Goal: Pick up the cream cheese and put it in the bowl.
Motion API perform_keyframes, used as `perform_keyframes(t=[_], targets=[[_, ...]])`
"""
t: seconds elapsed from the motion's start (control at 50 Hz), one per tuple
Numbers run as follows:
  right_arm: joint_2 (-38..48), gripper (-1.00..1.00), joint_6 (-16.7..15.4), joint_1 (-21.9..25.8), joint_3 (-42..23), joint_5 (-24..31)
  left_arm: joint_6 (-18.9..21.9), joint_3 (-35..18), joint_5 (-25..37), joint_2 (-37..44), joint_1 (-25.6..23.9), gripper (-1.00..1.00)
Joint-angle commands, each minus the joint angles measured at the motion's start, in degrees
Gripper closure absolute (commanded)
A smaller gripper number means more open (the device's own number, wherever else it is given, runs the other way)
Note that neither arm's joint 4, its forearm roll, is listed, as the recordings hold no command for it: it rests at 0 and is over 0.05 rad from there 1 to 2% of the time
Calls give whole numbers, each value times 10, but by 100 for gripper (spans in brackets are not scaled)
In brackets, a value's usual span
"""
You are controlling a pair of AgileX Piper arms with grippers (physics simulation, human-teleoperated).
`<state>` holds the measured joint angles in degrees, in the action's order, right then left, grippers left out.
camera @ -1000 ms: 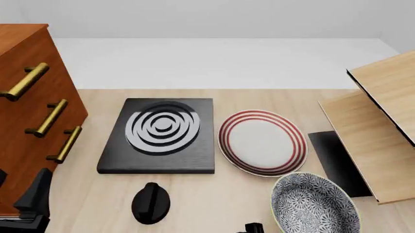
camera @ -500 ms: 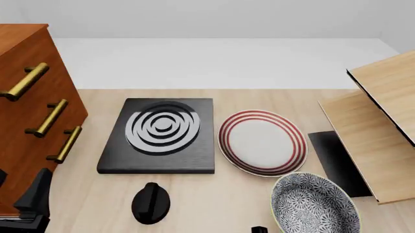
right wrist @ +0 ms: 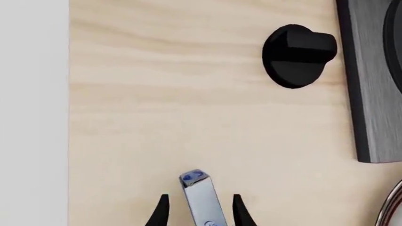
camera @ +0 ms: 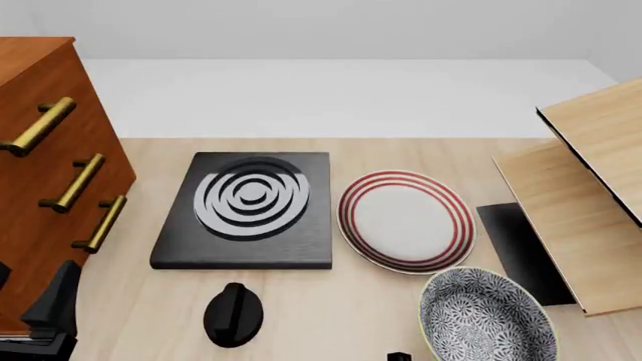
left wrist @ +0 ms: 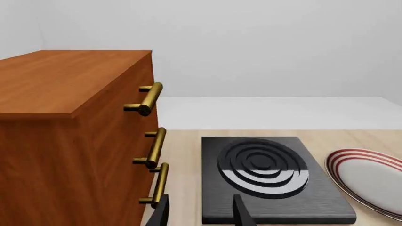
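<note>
At the near table edge, the right hand (right wrist: pixel 197 209), withdrawn lower, straddles the cream cheese (right wrist: pixel 199 197) unclenched.

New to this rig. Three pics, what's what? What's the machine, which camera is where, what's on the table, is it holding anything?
It is a simulated pair of robot arms with two-finger grippers at a wooden table.

The front view looks down from behind the arms. It shows a black burner slab, a black knob, a red-ringed plate, the patterned bowl, a wooden cabinet on the left and wooden panels on the right.

The left wrist view looks along the left gripper: fingers apart, nothing between them, facing the burner and cabinet.

The right wrist view looks straight down: the right gripper straddles the cream cheese, with gaps on both sides, so not gripped yet.
</note>
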<state>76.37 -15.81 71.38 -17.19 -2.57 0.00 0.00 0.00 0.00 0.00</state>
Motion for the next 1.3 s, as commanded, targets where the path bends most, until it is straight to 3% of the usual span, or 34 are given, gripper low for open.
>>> perform_keyframes(t=[0.02,0.24,0.48,0.8,1.0,1.3], targets=[[9,100,4,2,9,-3,0,0,0,0,0,-100],[1,100,-3,6,4,9,0,0,0,0,0,-100],[-112,100,-49,-18,-23,105,0,0,0,0,0,-100],[-210,100,-78,-41,-68,198,0,0,0,0,0,-100],[-292,100,-102,-91,-114,270,0,0,0,0,0,-100],[-358,100,-122,-170,-161,332,0,0,0,0,0,-100]])
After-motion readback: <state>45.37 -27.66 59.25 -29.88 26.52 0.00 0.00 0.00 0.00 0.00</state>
